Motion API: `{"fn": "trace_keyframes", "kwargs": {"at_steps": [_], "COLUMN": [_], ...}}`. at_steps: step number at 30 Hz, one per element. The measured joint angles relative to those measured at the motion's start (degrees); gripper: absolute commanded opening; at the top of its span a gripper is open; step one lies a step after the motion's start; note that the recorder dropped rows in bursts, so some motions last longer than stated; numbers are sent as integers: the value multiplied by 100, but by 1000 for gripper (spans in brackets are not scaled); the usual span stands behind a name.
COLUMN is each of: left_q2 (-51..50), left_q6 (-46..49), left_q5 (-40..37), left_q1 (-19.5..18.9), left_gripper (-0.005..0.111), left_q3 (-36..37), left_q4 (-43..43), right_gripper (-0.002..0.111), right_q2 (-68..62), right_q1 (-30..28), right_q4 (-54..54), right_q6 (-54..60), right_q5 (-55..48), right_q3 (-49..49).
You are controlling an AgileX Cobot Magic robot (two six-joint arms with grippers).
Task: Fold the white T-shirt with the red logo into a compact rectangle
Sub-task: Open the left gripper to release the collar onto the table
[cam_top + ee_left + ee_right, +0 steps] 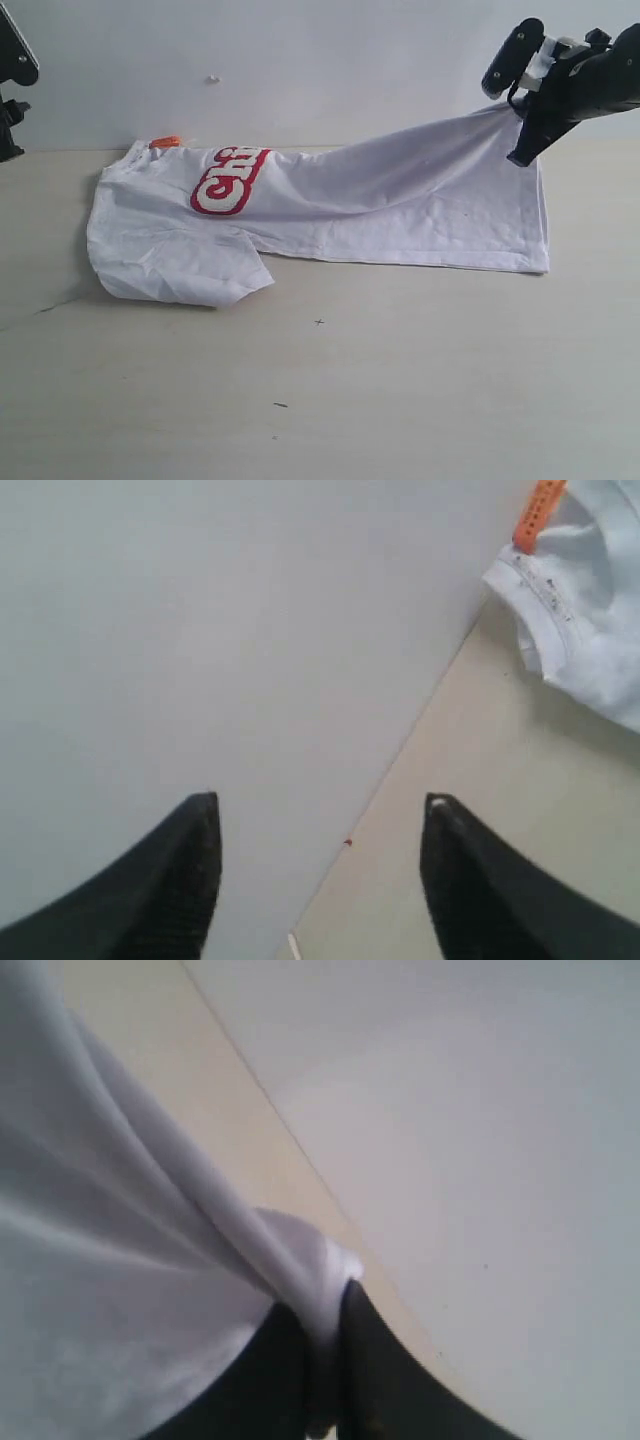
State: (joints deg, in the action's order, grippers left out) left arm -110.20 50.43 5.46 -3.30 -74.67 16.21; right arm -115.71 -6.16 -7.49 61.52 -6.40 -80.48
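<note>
- T-shirt [400, 210]: lies lengthwise across the tabletop [400, 400], collar end on the left and hem end on the right. We judge it is already halved along its length. One sleeve spreads toward the near side.
- Red logo [228, 180]: faces up near the collar end. Only part of the lettering shows; the rest runs out of sight at the far edge.
- Orange tag [165, 142]: sits at the collar, at the far left corner of the cloth.
- Right claw [522, 140]: clamped on the far hem corner and raised above the tabletop, so the cloth climbs to it in a taut slope. We judge this lift prepares to carry the hem over toward the collar.
- Left claw [320, 805]: jaws apart with nothing between them, near the collar [530, 590] but clear of the cloth. We judge it is parked out of the fold's way.
- Near hem corner: flat on the tabletop and unheld, so we judge the fold could go askew.
</note>
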Motion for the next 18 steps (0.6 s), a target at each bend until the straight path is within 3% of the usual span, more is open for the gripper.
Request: {"fn": "trace_keyframes", "kwargs": {"at_steps": [8, 18], "left_q2": [46, 46], "left_q6": [-1141, -1268], "left_q5": [-699, -886], "left_q1": [73, 513], "left_gripper": [1, 0], "left_q3": [0, 0], "left_q4": [0, -20], "right_gripper": [0, 0], "right_q2": [0, 23], "right_q1": [0, 0], "right_q4": [-118, -118], "right_q6": [-661, -849], "right_q5": [396, 357], "right_q3": [0, 0]}}
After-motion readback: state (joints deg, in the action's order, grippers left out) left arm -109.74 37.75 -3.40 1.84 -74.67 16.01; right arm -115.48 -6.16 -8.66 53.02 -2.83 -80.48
